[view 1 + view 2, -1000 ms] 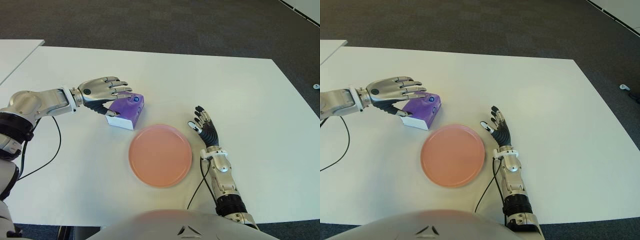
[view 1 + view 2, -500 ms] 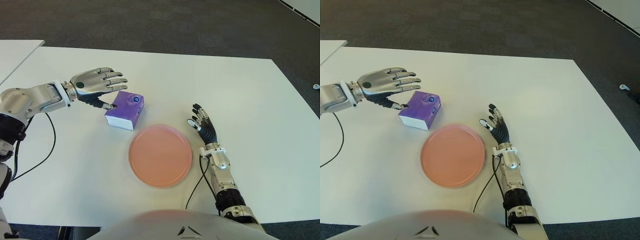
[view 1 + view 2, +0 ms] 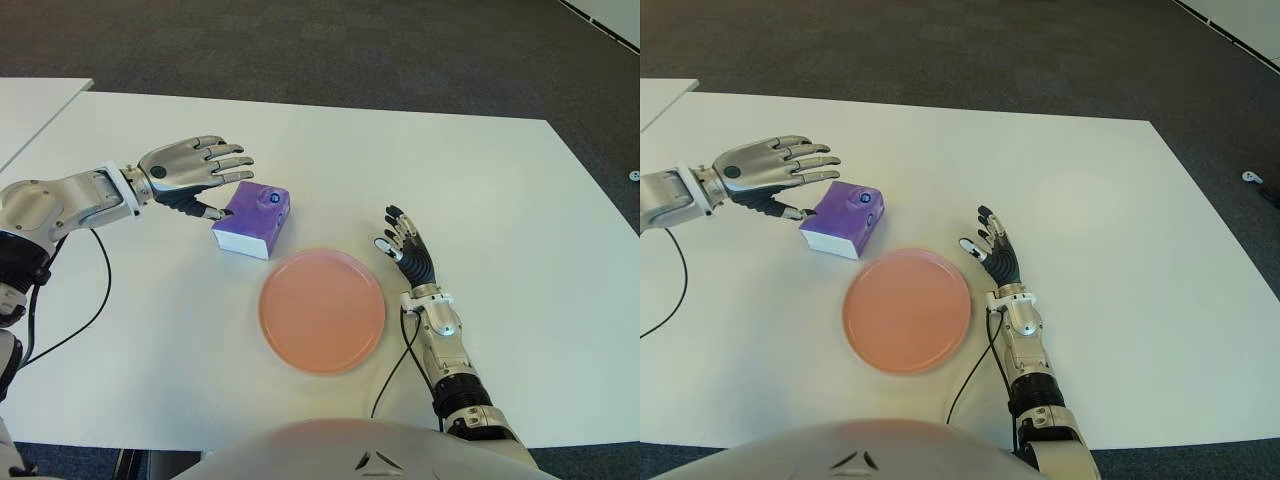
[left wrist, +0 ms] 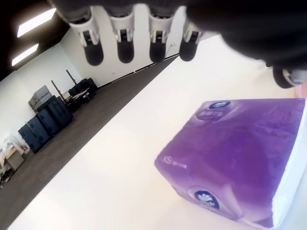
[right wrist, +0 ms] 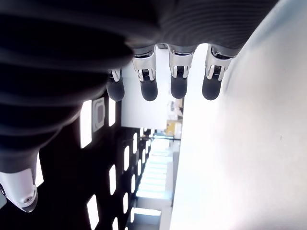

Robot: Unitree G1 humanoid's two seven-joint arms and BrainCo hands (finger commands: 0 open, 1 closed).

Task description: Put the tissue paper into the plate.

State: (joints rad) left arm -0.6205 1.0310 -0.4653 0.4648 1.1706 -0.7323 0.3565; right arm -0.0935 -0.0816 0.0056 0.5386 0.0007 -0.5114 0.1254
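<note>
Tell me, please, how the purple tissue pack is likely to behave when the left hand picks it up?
The tissue pack looks like a soft plastic-wrapped block, so it would probably dent under squeezing and weigh little. Its flat faces suggest it won't roll. The glossy wrap may slip in the open left hand.

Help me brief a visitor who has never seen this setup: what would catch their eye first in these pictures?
Probably the purple tissue pack on the white table, with the left hand open right beside it on its left, thumb near its edge. Next, the empty pink plate lying just in front of the pack, nearer the robot. The right hand shows open to the plate's right.
</note>
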